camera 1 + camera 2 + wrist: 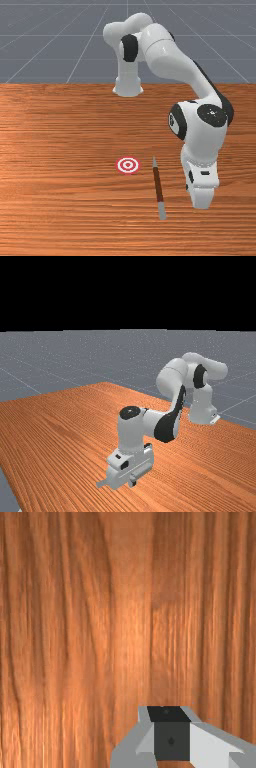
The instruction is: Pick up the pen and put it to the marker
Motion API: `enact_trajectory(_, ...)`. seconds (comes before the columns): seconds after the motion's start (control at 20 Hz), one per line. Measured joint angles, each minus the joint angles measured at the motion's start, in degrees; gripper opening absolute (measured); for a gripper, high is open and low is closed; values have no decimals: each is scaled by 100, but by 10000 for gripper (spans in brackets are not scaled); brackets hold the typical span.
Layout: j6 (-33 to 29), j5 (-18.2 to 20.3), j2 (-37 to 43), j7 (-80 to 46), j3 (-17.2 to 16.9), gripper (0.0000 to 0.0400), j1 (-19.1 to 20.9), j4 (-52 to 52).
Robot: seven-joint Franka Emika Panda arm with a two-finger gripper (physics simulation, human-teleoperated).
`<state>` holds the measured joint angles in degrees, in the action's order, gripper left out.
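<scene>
While the white-and-grey tool (167, 713) is pressing its 2 fingertips together, good grasping is requiring spreading them, then straddling the slim brown-and-grey pen (158, 184) mid-barrel

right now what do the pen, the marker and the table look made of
The pen could be painted wood or plastic: plain, matte red-brown middle; its grey ends may be metal, though I see no shine. The marker may be card or plastic, matte, with flat red and white rings. The table looks like wood, probably smooth, from its streaky orange-brown grain.
</scene>
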<state>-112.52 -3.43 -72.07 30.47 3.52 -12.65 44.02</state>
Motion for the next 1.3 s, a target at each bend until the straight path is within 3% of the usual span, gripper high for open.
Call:
enact_trajectory(0.15, -350, -71, 407, 652, 36, 0, 324, 757)
enact_trajectory(0.35, -739, -246, 830, 2388, 114, 0, 1196, 1541)
enact_trajectory(0.55, -698, -70, 808, 2153, -96, 0, 1701, 1474)
enact_trajectory(0.65, -685, 182, 813, 685, -294, 0, 1481, 1481)
enact_trajectory(0.8, -483, 308, 596, -812, -337, 0, 772, 1062)
enact_trajectory(0.95, -221, 103, 311, -216, -134, 0, 393, 524)
enact_trajectory(1.3, 210, 92, -192, -470, -100, 0, 79, -419)
